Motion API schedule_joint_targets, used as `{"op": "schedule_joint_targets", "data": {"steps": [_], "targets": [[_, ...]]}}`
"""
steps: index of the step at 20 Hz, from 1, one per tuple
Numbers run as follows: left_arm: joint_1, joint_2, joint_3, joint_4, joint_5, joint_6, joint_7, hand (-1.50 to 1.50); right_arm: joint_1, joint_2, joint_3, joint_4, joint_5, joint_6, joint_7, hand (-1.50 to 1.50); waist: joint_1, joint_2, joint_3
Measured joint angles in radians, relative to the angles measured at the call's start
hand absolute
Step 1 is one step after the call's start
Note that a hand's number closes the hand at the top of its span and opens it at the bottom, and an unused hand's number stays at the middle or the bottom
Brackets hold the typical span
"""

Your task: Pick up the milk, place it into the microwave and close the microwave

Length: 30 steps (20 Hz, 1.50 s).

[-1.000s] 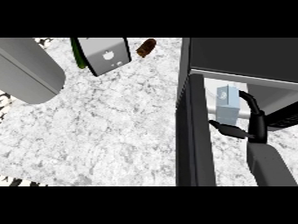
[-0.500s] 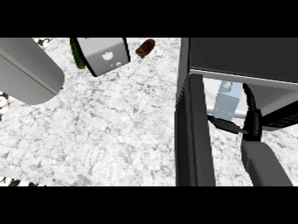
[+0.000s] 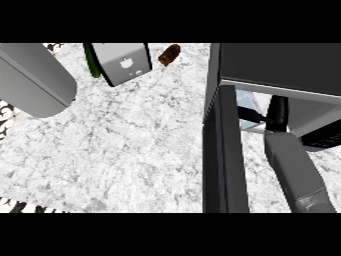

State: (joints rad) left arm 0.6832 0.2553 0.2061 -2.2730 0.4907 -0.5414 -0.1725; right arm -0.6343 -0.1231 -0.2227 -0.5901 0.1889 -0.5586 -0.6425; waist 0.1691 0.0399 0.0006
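The milk [image 3: 250, 103], a pale blue-white carton, shows only as a sliver inside the microwave's [image 3: 291, 65] opening, just past the open door [image 3: 221, 150], which stands edge-on as a dark upright slab. My right hand [image 3: 277, 112] reaches into the cavity at the end of the grey forearm [image 3: 295, 170]. Its thumb crosses the carton's lower part and its fingers stand apart from the carton's right side, so it is not shut on the milk. Most of the carton is hidden by the door and the microwave's top. My left hand shows nowhere.
A large grey rounded container [image 3: 25, 80] lies at the left of the marble counter [image 3: 129, 150]. At the back stand a grey box with a white logo [image 3: 125, 62], a green bottle [image 3: 92, 62] and a brown item [image 3: 169, 54].
My right arm has pushed deeper into the microwave with the milk. The carton, earlier in plain sight in front of the opening, is now mostly hidden inside.
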Motion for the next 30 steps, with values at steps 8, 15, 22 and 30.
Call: {"op": "schedule_joint_targets", "data": {"steps": [8,15,22,30], "targets": [[-0.007,-0.026,-0.035,0.024,-0.023,0.015,0.021,-1.5,-0.271,-0.085,0.015,0.182,0.03,0.136,0.113,-1.5,-0.038,0.012,0.012],[-0.022,-0.073,-0.111,0.038,-0.096,0.003,0.006,-1.5,-0.338,-0.109,0.004,0.304,0.026,0.26,0.065,-1.5,-0.064,0.011,0.011],[-0.034,-0.082,-0.206,0.08,-0.158,-0.062,-0.005,-1.5,-0.311,-0.132,-0.053,0.35,-0.047,0.503,-0.029,-1.5,-0.108,-0.009,0.005],[-0.084,-0.107,-0.339,0.141,-0.302,-0.088,0.02,-1.5,-0.223,-0.074,-0.091,0.342,-0.124,0.733,-0.113,-1.5,-0.15,-0.035,-0.002]]}}
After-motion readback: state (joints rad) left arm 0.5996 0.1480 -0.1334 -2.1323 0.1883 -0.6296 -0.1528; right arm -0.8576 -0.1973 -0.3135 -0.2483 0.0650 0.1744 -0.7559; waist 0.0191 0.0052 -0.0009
